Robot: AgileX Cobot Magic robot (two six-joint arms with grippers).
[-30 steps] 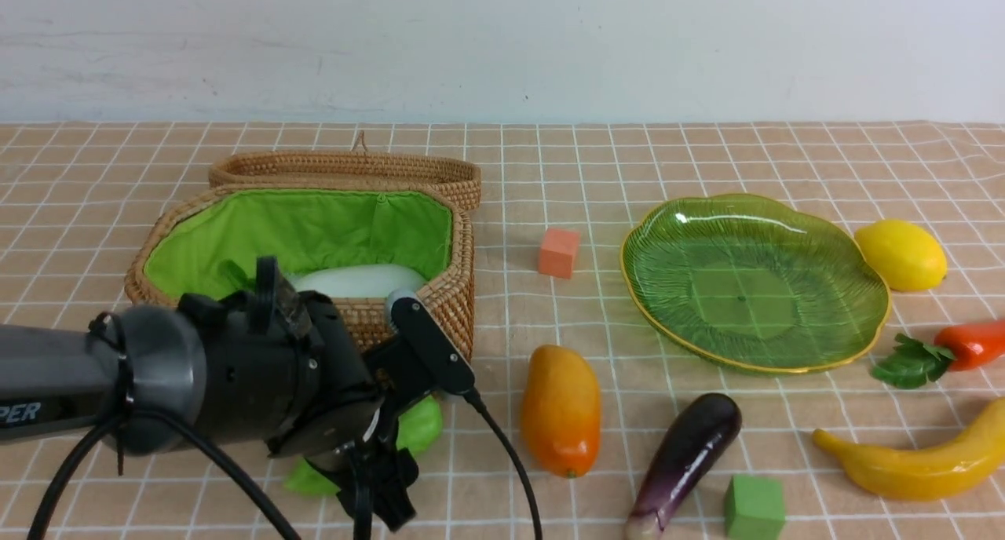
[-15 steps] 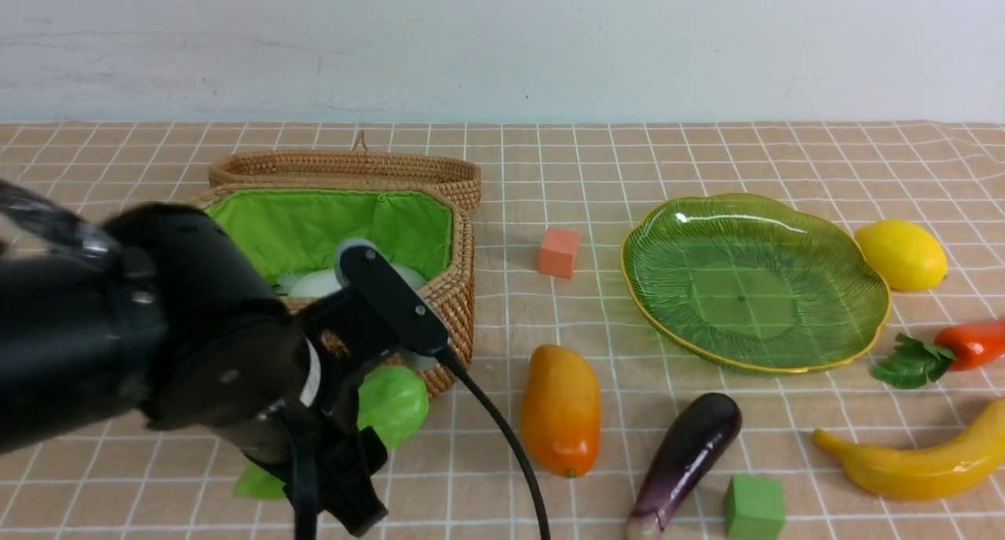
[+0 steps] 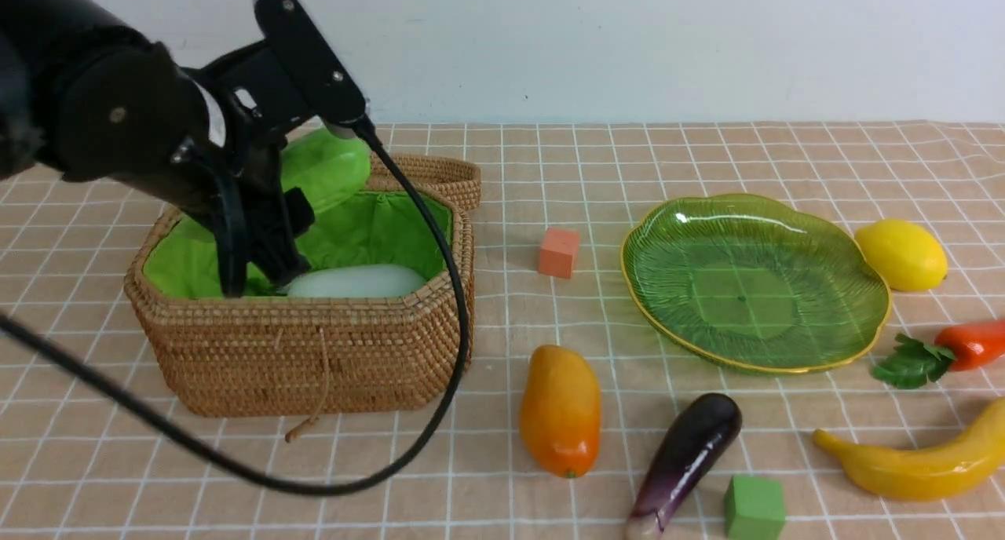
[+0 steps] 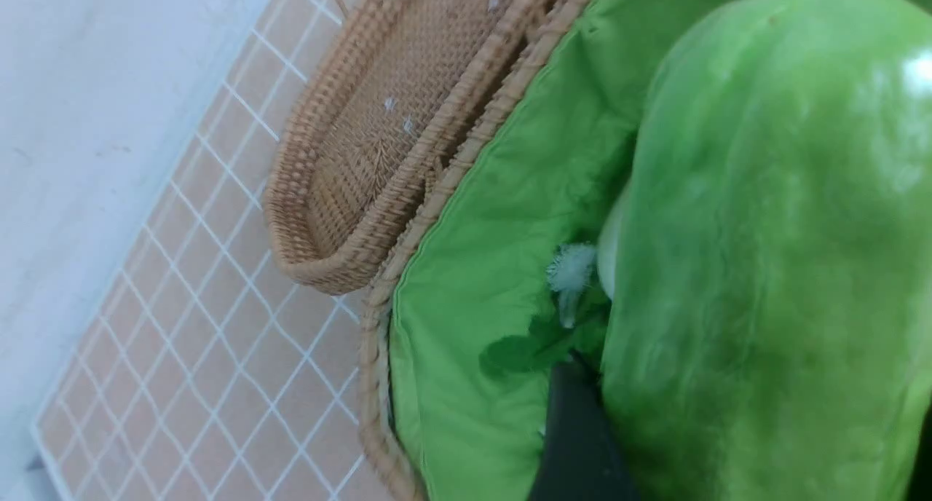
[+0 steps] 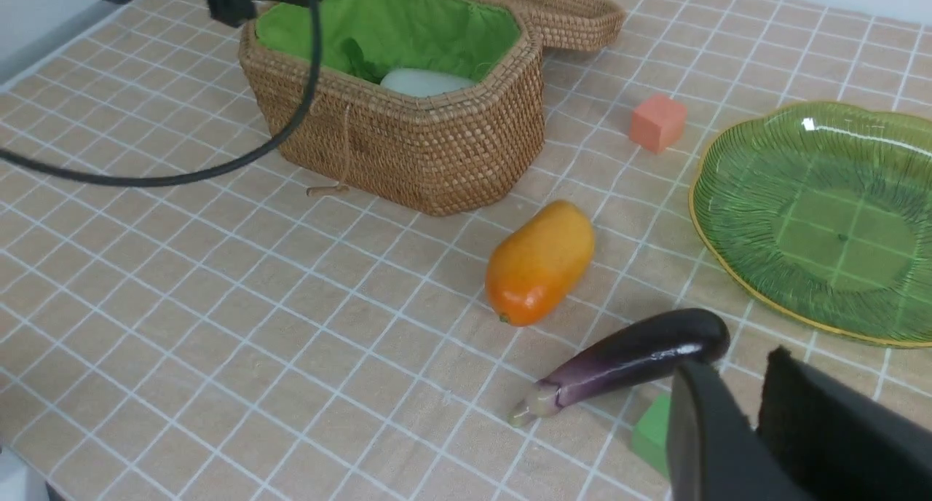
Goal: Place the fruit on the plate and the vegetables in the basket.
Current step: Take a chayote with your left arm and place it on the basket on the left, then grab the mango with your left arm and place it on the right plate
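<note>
My left gripper (image 3: 263, 273) is shut on the pale green gourd (image 3: 326, 167) and holds it above the open basket (image 3: 314, 352), fingers pointing down inside the rim. The gourd (image 4: 764, 268) fills the right part of the left wrist view. The white radish (image 3: 357, 281) lies on the basket's green lining. The plate (image 3: 754, 281) holds nothing. Lemon (image 3: 901, 253), pepper (image 3: 970, 344) and banana (image 3: 919, 465) lie around it on the right. Mango (image 3: 560, 410) and eggplant (image 3: 687, 457) lie in front. My right gripper (image 5: 739, 366) hangs outside the front view, a narrow gap between its fingers, holding nothing.
The basket's woven lid (image 3: 428, 175) leans behind it. An orange cube (image 3: 558, 252) sits between basket and plate. A green cube (image 3: 754, 508) lies by the eggplant near the front edge. The left arm's black cable loops across the cloth in front of the basket.
My left gripper has risen from the table in front of the basket, carrying the gourd up and back over the basket's opening. The right gripper has not moved.
</note>
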